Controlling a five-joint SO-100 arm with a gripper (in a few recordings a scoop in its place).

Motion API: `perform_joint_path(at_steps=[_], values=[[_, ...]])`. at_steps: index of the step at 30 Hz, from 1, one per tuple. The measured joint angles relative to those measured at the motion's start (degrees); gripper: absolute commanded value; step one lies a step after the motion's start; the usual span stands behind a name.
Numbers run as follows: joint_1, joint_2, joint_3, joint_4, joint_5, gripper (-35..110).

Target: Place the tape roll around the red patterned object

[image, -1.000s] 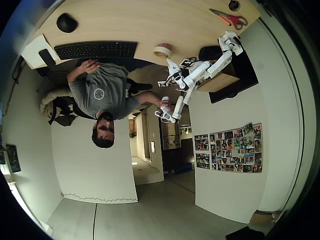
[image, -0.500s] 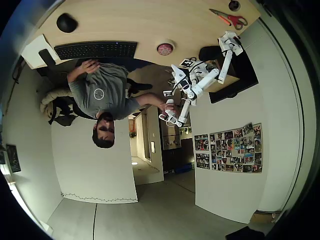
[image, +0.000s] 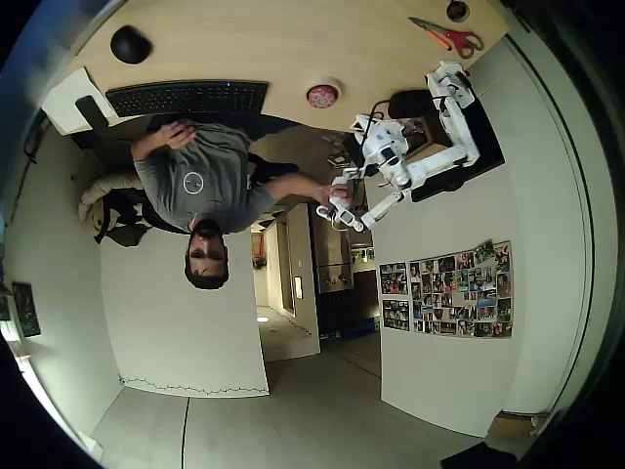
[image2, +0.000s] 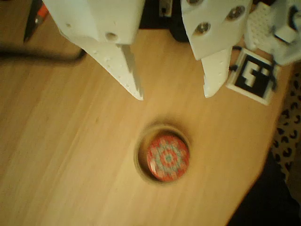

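Since a second ago I have let go of the tape roll (image2: 162, 153) and pulled my arm back from the worktop's (image: 244, 44) lower edge: then my wrist stretched over the ring, half a second ago I was already folding, and now my arm is bent up near its base at the worktop's right corner in the overhead view. My gripper (image2: 173, 96) hangs above the wood with its jaws apart and nothing between them; my two white fingers (image2: 123, 70) point down toward the ring without touching it.

In the wrist view the tape roll lies flat on the worktop, and the red patterned object (image2: 168, 157) sits inside its hole, pushed toward the right side of the ring so that more of the gap shows on the left. The overhead view shows the same pair, tape roll (image: 323, 95) around the red disc, close to the worktop's lower edge, to the right of the black keyboard (image: 186, 97).

Red-handled scissors (image: 449, 37) lie near the upper right corner, a black mouse (image: 129, 44) toward the upper left. A black-and-white marker tile (image2: 252, 76) lies near my right finger in the wrist view.
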Motion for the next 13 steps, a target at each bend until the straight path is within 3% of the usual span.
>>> perform_joint_path(at_steps=[6, 13], values=[[0.5, 10.2, 23.6, -13.4, -0.4, 32], [0.9, 11.4, 27.2, -15.8, -1.3, 32]])
